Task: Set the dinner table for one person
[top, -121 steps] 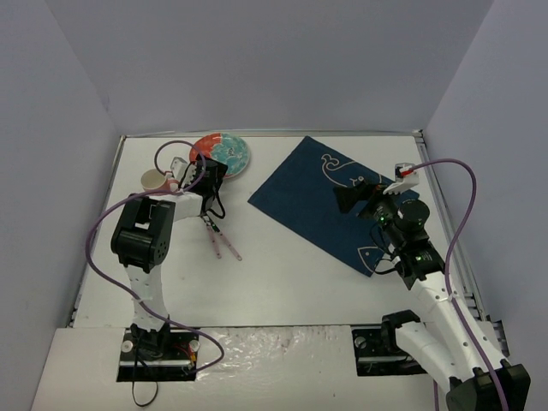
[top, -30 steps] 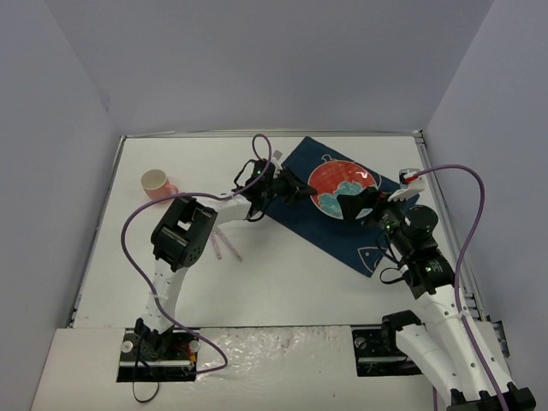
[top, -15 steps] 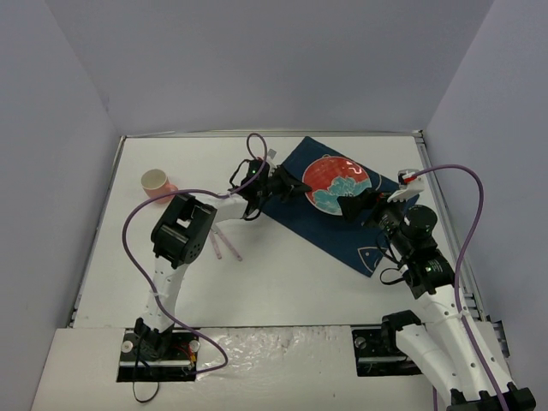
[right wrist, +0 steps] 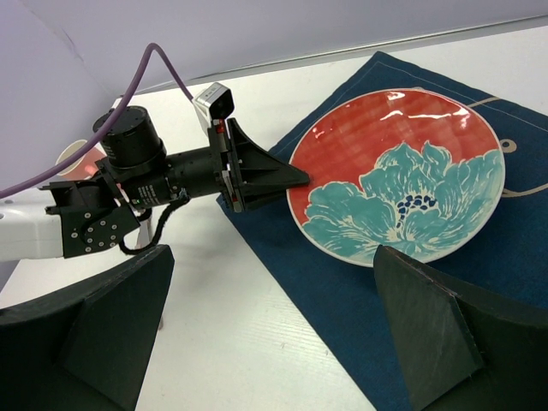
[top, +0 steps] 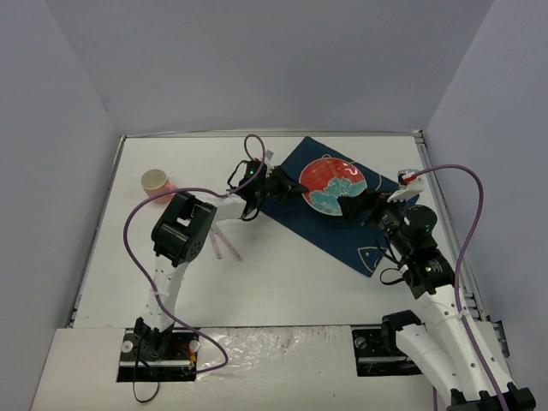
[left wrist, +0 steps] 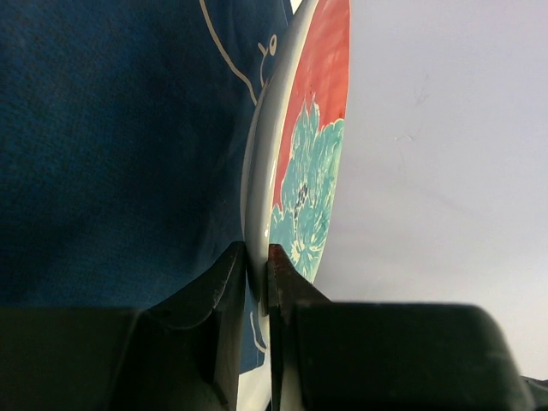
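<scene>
left end effector (top: 297, 190) is clamped on the rim of the plate (top: 336, 183), over the blue placemat (top: 325, 233) on the white counter (top: 282, 282). whether the plate touches the cloth is unclear. right end effector (right wrist: 274, 334) stands wide apart, hiding the plate's near-right edge from above.

I read the plate (right wrist: 394, 184) as glazed ceramic, glossy enough to throw white highlights off its red area. The placemat (left wrist: 111, 145) looks like matt cloth with a fine woven grain. The worktop (top: 282, 274) is plain matt white, and the left gripper (left wrist: 257, 267) is dull black plastic.
</scene>
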You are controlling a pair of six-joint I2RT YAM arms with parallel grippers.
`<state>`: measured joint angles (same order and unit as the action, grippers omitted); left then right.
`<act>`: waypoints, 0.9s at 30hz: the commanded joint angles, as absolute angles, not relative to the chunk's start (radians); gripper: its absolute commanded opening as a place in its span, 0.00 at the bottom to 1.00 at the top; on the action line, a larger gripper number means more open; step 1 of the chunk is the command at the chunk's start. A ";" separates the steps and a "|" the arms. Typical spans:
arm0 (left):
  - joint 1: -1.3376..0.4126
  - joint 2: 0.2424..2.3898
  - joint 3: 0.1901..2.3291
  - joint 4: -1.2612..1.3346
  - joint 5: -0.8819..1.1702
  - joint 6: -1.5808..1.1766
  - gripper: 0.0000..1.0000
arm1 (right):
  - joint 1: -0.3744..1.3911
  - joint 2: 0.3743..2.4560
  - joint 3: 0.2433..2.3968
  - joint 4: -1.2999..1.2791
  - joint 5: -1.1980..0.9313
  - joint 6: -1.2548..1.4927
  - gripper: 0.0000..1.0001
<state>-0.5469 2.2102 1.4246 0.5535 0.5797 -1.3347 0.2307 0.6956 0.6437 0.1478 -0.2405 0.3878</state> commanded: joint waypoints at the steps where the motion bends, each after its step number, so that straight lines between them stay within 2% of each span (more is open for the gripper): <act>1: -0.535 2.158 1.468 0.837 0.633 -1.371 0.00 | 0.233 0.692 0.667 0.212 -0.236 0.379 1.00; 19: -0.531 2.237 1.434 0.862 0.623 -1.376 0.00 | 0.235 0.687 0.644 0.213 -0.239 0.377 1.00; 23: -0.526 2.234 1.401 0.858 0.616 -1.376 0.09 | 0.233 0.684 0.641 0.212 -0.239 0.377 1.00; 27: -0.526 2.209 1.376 0.826 0.606 -1.348 0.40 | 0.233 0.681 0.637 0.213 -0.236 0.376 1.00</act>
<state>-0.5342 2.3099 1.3575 0.6710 0.5851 -1.3548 0.2310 0.6933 0.6300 0.1448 -0.2405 0.3878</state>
